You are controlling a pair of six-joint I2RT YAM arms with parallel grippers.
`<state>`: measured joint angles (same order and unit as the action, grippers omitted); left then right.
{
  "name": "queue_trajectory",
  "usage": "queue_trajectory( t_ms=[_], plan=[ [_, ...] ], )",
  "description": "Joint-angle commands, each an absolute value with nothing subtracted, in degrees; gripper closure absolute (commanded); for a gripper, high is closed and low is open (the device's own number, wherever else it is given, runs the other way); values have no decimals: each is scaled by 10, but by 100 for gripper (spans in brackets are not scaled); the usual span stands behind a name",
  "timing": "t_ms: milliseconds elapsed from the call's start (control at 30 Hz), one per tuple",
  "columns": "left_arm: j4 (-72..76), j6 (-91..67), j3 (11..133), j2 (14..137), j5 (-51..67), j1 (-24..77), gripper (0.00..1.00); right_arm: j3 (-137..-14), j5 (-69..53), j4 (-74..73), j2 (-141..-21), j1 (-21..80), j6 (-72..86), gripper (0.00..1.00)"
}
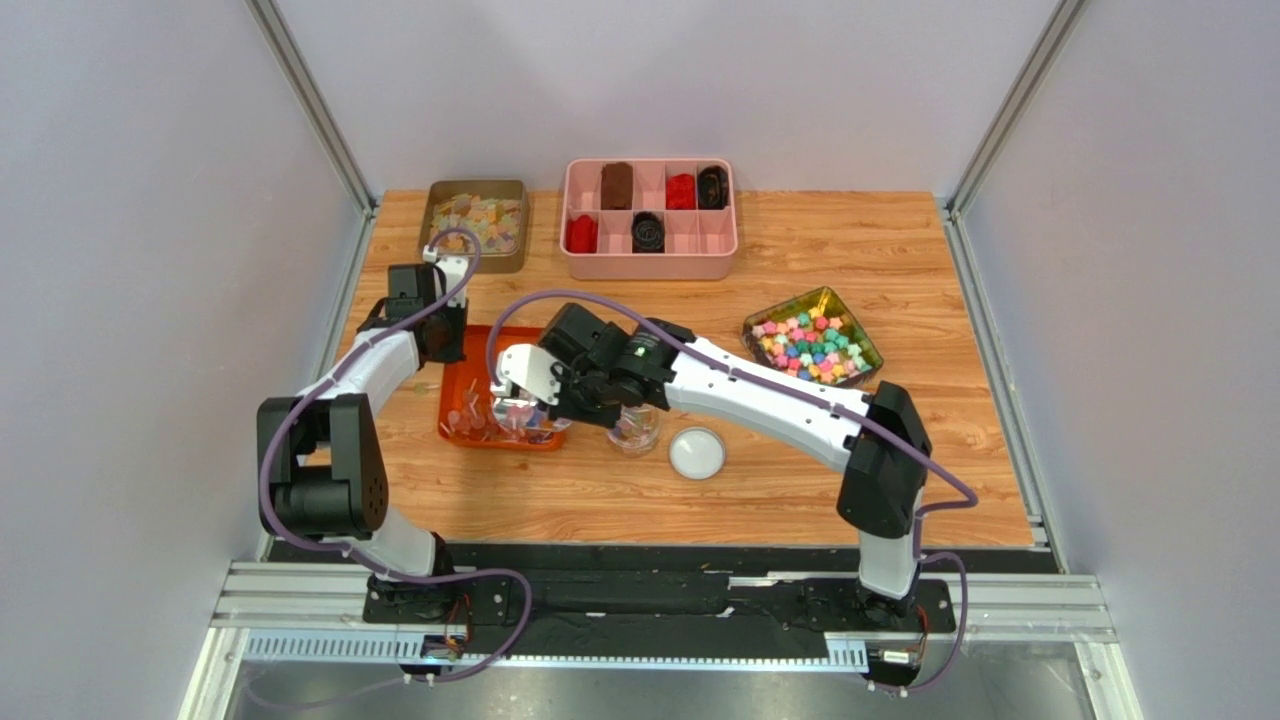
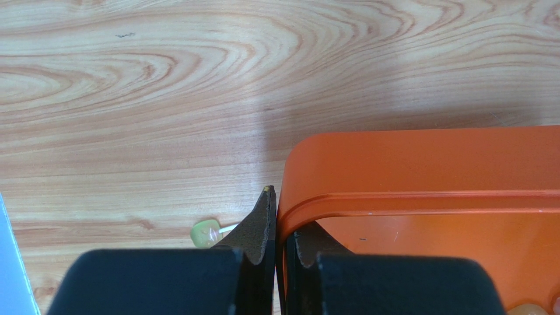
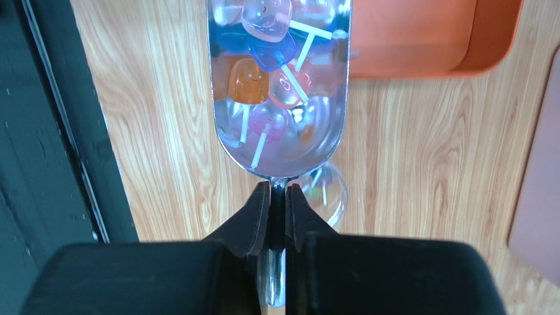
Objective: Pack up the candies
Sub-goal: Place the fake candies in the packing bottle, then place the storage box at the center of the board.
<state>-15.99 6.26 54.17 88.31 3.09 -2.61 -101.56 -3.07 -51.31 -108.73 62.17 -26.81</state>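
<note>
Right gripper is pinched tight on the thin handle of the scoop, jaws all but meeting around the metal. The scoop is loaded: the candies sit heaped in the bowl, translucent pink, blue and orange pieces with white sticks crossing over them. The scoop's long axis runs straight up the wrist frame, away from the fingers, with its tip out of frame at the top, over the orange tray. Here's what matters: the glass jar peeks out just under the heel of the bowl, lower right of it, right by the fingertips, so the target lies behind the load, at the handle end and not ahead of it. From above, the jar sits just right of the right wrist, the white lid beside it, and more candies in the tray to the left. By my read, the bowl must draw back along its own axis and a touch right before tipping. The right arm is clearly nearer. Across the tray, the left gripper is clamped on the tray's rim, one finger inside and one outside, bracing it.
</note>
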Motion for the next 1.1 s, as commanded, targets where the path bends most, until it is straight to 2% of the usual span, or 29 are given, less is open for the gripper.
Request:
queue_trajectory(
  t_ms=[0, 400, 1067],
  plan=[
    [-164, 54, 578, 889, 36, -25, 100, -969, -28, -541, -1012, 605, -303, 100],
    [-206, 90, 639, 963, 39, -34, 100, -865, -4, -598, -898, 556, -366, 100],
    [-286, 189, 709, 1033, 53, -89, 100, -808, 50, -628, -891, 519, -427, 100]
  ],
)
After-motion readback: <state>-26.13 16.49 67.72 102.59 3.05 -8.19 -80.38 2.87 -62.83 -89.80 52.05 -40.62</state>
